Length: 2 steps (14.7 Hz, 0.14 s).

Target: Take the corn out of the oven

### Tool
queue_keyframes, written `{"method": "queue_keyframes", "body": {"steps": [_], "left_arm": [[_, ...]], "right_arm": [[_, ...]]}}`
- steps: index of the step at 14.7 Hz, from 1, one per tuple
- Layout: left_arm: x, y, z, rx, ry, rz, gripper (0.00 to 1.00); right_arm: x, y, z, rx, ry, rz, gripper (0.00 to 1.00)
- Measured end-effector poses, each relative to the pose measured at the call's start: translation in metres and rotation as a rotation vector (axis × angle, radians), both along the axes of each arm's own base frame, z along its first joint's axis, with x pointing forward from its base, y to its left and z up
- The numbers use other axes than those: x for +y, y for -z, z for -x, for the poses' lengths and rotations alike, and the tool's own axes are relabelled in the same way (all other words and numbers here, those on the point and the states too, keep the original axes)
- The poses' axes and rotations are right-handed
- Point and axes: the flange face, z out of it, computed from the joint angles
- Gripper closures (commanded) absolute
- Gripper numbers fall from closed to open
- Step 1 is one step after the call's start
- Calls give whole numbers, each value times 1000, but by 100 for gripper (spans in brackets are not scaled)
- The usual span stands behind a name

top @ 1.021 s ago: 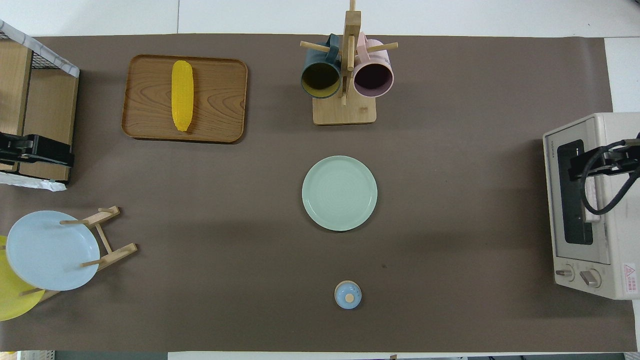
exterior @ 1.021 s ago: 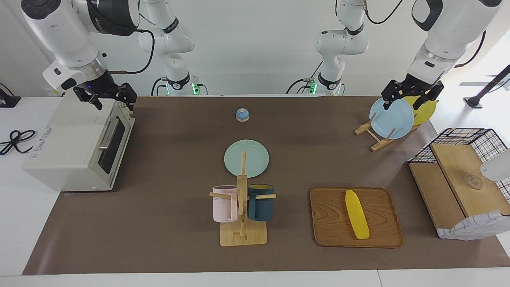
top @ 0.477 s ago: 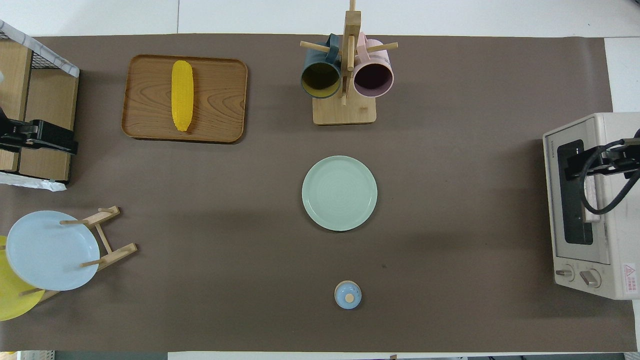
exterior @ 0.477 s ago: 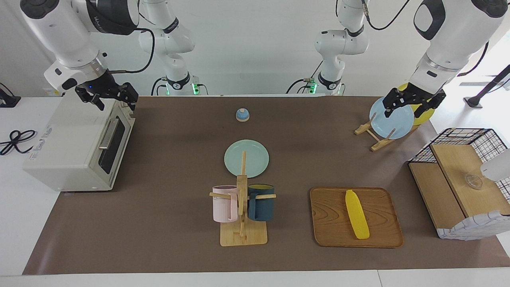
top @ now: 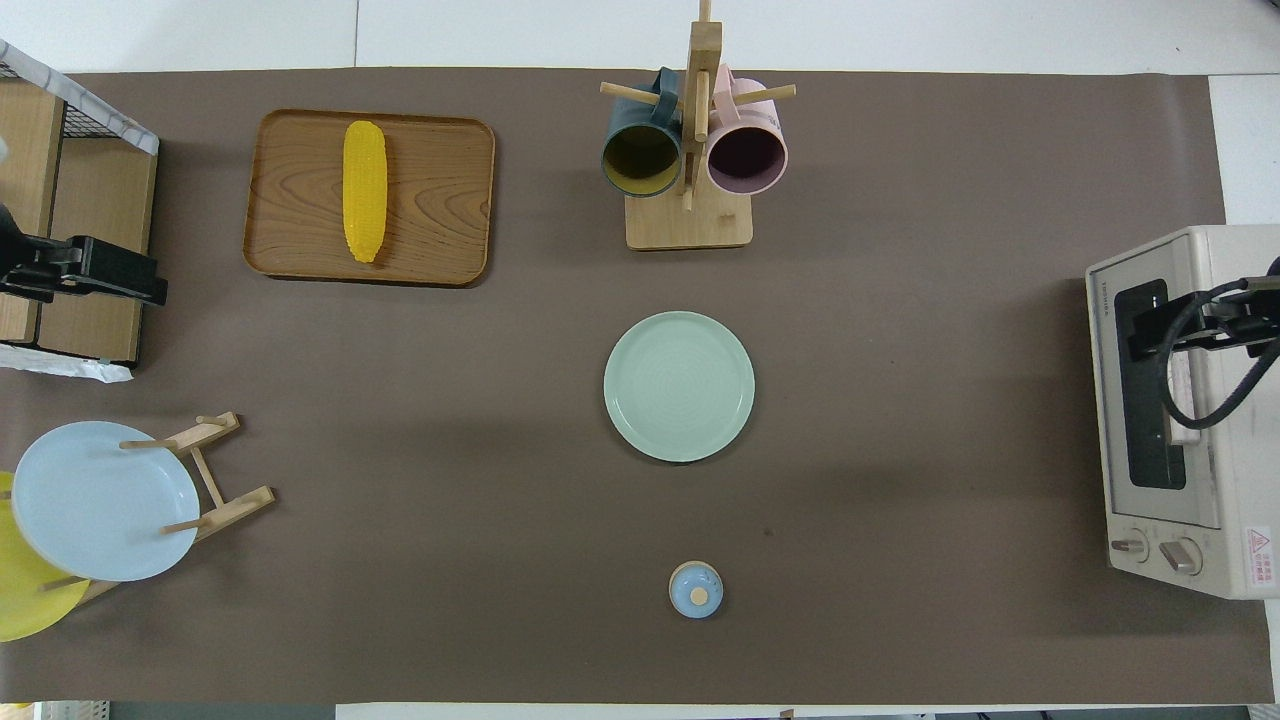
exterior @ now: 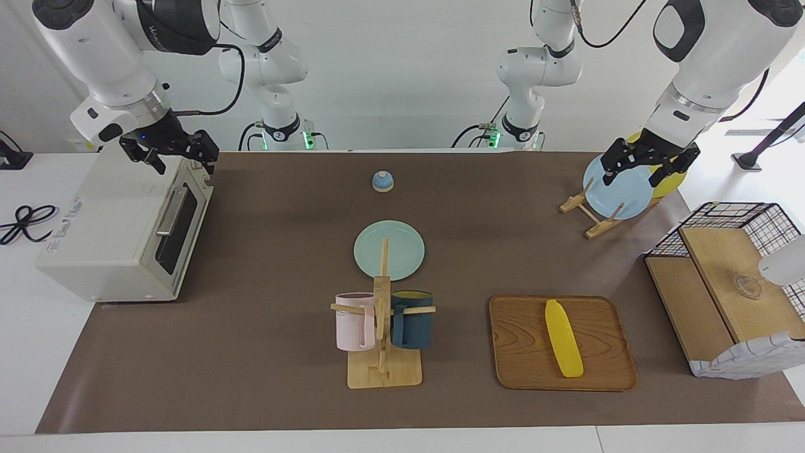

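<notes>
On a wooden tray lies the corn, unlabelled.

— How many plates were there?
— Three: a green plate flat on the mat, a blue plate and a yellow plate on the rack.
— Mugs?
— Two: a pink mug and a dark teal mug.
— The rest?
— One corn, one tray, one oven, one small blue lid.
</notes>
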Motion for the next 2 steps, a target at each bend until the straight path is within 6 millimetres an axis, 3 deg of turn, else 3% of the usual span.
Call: {"method": "queue_keyframes", "body": {"steps": [2], "left_arm": [[0,0,0,0,0,1,0]], "right_arm": [[0,0,0,0,-1,0,0]]}}
